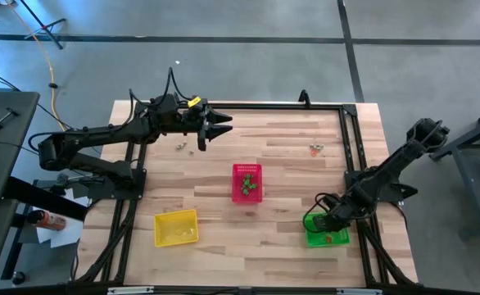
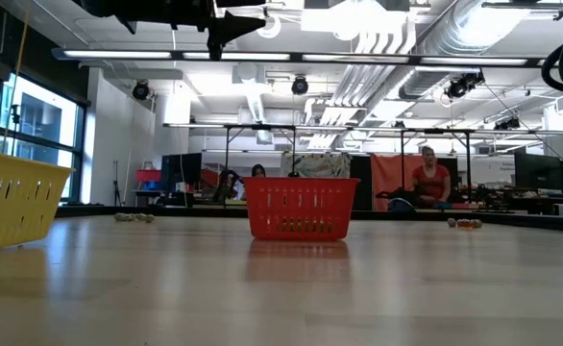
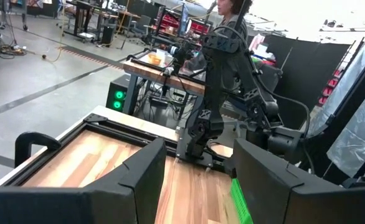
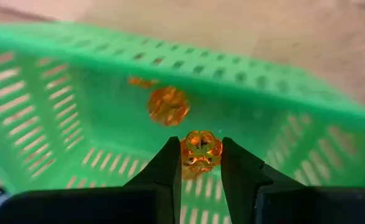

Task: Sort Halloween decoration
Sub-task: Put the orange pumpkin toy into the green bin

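Seen from above, a wooden tabletop carries a red basket at its middle, the landmark for everything else. A yellow basket sits toward the near left of it, and a green basket toward the near right. The right tool reaches down into the green basket. The left tool hangs above the far left of the red basket with its fingers spread and holding nothing. Small pale trinkets lie on the wood below it, and a second little cluster lies to the far right of the red basket; green pieces rest inside the red basket itself. The view at tabletop height shows what the overhead one cannot: the red basket's mesh wall face on, the yellow basket at one edge, tiny trinkets on the far wood to either side, and seated people in the room behind. The left wrist view looks across the tabletop between its own spread fingers to the right arm bent down at the far side. Only the right wrist view shows the grip closely: the right tool pinches a small orange pumpkin trinket between its fingertips, inside the green basket, with another orange trinket lying on the basket floor just beyond.
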Controlling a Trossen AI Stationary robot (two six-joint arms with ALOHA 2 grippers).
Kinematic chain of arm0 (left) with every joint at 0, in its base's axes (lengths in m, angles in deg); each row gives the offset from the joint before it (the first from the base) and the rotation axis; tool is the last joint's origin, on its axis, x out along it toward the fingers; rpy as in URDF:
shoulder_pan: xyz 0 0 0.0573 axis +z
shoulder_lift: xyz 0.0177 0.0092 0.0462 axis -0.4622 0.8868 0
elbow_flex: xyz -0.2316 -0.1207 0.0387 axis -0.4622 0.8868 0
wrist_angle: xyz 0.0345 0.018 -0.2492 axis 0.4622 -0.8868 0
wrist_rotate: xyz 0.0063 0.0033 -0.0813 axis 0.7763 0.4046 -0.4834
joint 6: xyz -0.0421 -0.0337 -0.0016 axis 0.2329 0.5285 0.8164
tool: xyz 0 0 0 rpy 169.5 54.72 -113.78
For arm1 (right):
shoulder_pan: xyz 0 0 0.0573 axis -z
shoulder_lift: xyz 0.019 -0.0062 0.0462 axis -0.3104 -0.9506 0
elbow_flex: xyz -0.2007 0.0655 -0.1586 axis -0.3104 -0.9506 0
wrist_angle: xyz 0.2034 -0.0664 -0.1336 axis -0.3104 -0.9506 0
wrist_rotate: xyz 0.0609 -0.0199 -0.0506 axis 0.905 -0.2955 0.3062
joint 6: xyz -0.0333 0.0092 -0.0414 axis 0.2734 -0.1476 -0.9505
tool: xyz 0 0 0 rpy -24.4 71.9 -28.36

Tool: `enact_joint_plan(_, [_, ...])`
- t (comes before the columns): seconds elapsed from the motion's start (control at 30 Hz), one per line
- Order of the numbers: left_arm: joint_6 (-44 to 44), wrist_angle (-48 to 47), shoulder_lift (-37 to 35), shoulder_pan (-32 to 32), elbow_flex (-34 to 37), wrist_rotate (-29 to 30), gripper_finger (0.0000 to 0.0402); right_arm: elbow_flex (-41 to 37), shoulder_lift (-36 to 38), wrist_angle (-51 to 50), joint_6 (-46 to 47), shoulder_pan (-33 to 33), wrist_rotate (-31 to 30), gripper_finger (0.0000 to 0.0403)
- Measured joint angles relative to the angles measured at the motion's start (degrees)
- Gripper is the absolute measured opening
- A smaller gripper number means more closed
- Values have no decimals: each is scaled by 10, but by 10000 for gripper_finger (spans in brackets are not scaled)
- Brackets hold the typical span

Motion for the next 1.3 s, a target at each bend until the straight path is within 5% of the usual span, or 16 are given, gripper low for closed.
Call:
enact_joint_plan(0.27, [0,0,0,0,0,3,177,0,0,-16,15,10,-5,82])
enact_joint_plan(0.6, [0,0,0,0,0,3,177,3,4,-17,-32,10,-4,196])
enact_joint_plan(0.8, [0,8,-5,0,0,3,177,56,47,-34,-126,10,-7,219])
enact_joint_plan(1.0, [17,6,-20,0,0,-5,177,153,124,-97,-295,25,-135,220])
enact_joint_plan(1.17, [46,6,-41,0,0,-5,177,211,145,-100,-522,106,-276,220])
enact_joint_plan(1.3, [61,6,-64,0,0,-6,177,240,122,-91,-704,217,-279,220])
